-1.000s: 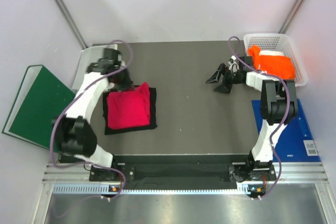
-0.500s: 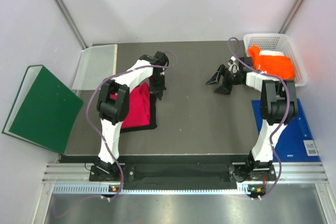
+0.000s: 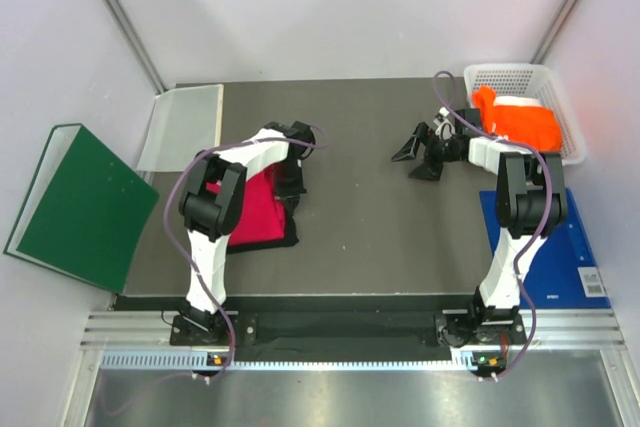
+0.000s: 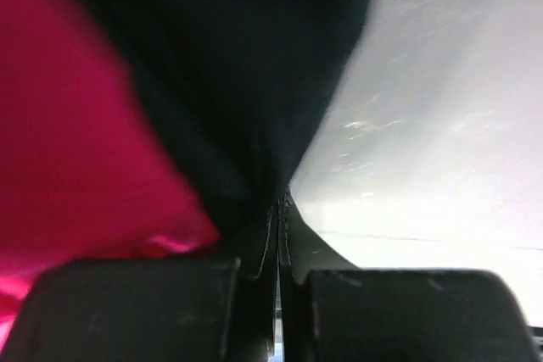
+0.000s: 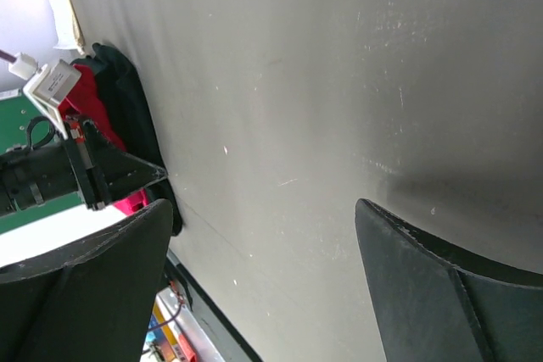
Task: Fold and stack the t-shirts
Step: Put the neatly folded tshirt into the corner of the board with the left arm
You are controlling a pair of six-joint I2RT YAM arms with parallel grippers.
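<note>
The crimson-pink t-shirt (image 3: 250,212) lies folded on top of the black t-shirt (image 3: 288,237) at the left of the dark mat. My left gripper (image 3: 293,175) is at the right edge of this pile. In the left wrist view its jaws (image 4: 278,209) are shut, with black cloth (image 4: 237,65) pinched at the tips and pink cloth (image 4: 76,150) to the left. The orange t-shirt (image 3: 525,122) lies bunched in the white basket (image 3: 545,77). My right gripper (image 3: 420,152) is open and empty over the bare mat (image 5: 263,205).
A dark green binder (image 3: 75,202) lies off the mat at the left. A pale sheet (image 3: 185,127) lies at the back left corner. A blue board (image 3: 560,247) lies at the right, near the right arm. The grey mat (image 3: 380,237) spans the middle.
My left arm swung from the back left corner across to the right edge of the pink and black pile, then drew slightly nearer. The right arm has not moved.
</note>
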